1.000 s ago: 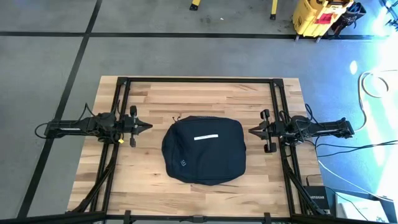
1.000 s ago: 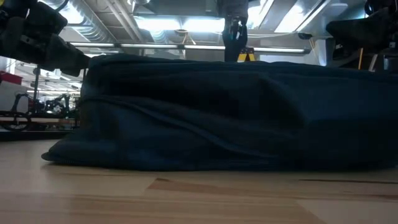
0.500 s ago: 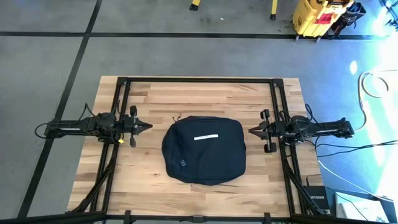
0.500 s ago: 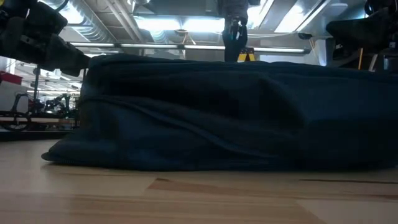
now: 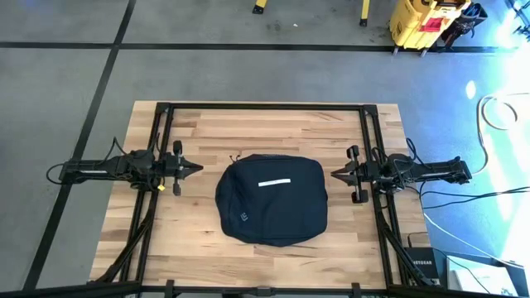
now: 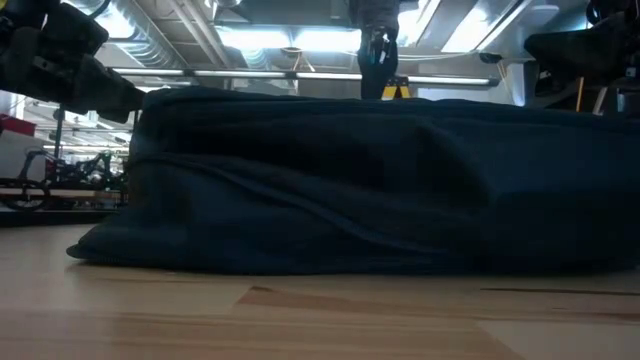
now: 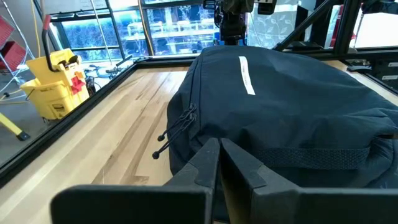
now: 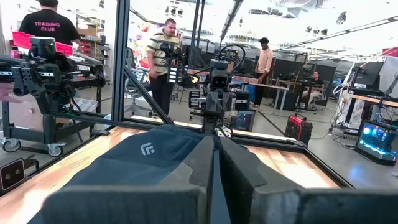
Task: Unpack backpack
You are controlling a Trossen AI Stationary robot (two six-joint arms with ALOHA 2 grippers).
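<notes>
Both arms lay level, extended inward from opp. sides, tips facing each other. Left gripper (image 5: 196, 168) at left side, fingers (image 7: 208, 163) pressed together, nothing held. Right gripper (image 5: 334, 175) at right side, fingers (image 8: 205, 163) likewise closed, nothing held. Neither touched anything.

backpack (image 5: 272, 201): soft woven cloth, dark navy, matt; it sags in gentle folds.
stripe (image 5: 274, 183): white, flat, slightly shiny against the cloth.
zipper cords (image 7: 175, 129): thin dark string, matt.
table (image 5: 207, 132): light wood planks with visible grain, smooth, with a low sheen.
frame (image 5: 265, 107): black metal bars, matt.
left gripper (image 7: 219, 144): dark hard plastic, smooth and matt.
right gripper (image 8: 214, 138): same dark matt plastic.
floor (image 5: 207, 74): grey, rough, dull.
</notes>
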